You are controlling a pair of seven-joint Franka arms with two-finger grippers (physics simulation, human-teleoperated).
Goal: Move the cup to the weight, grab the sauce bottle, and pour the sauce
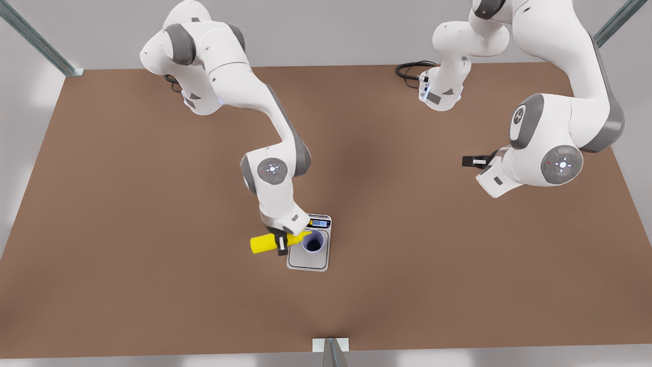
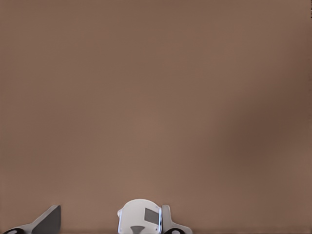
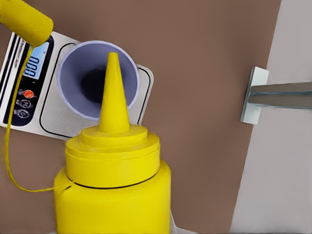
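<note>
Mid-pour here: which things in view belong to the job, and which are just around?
In the job: sauce bottle held by right gripper, nozzle over cup, on the weight.
Just around: table, waiting left gripper, metal post.

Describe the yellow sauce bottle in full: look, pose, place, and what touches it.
The sauce bottle is a bright yellow, plastic-looking squeeze bottle with a stepped collar and thin pointed nozzle. Its cap dangles on a thin yellow tether. It lies tipped near horizontal above the table, nozzle aimed into the lavender cup standing on the weight. The right gripper clamps its body, jaws shut on it. No sauce is visible leaving the nozzle.
</note>
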